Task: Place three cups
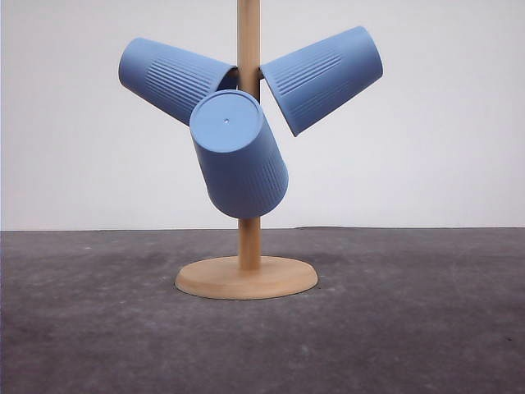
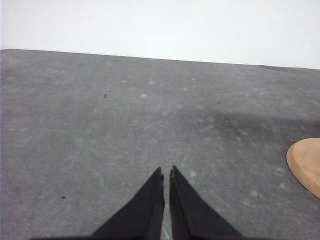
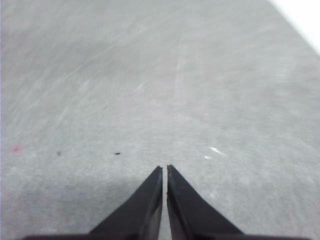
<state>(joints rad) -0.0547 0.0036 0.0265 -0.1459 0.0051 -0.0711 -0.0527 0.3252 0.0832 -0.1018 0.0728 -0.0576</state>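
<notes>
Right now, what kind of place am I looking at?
Likely a bare test bench, not a kitchen: a wooden cup stand holding three blue cups on a dark grey tabletop before a plain white wall.

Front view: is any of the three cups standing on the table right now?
No. All three cups, left, right and front, hang on the wooden stand, well above the table.

Counter (image 1: 426,328): dark grey, matte, w/ faint pale scuffs and a few small dark specks. Meets a white wall at rear. One item directly on it: wooden stand (image 1: 246,277), round flat base, approx. centre, sitting flat, upright post rising from base. Base edge also seen in left wrist view (image 2: 306,162).
</notes>
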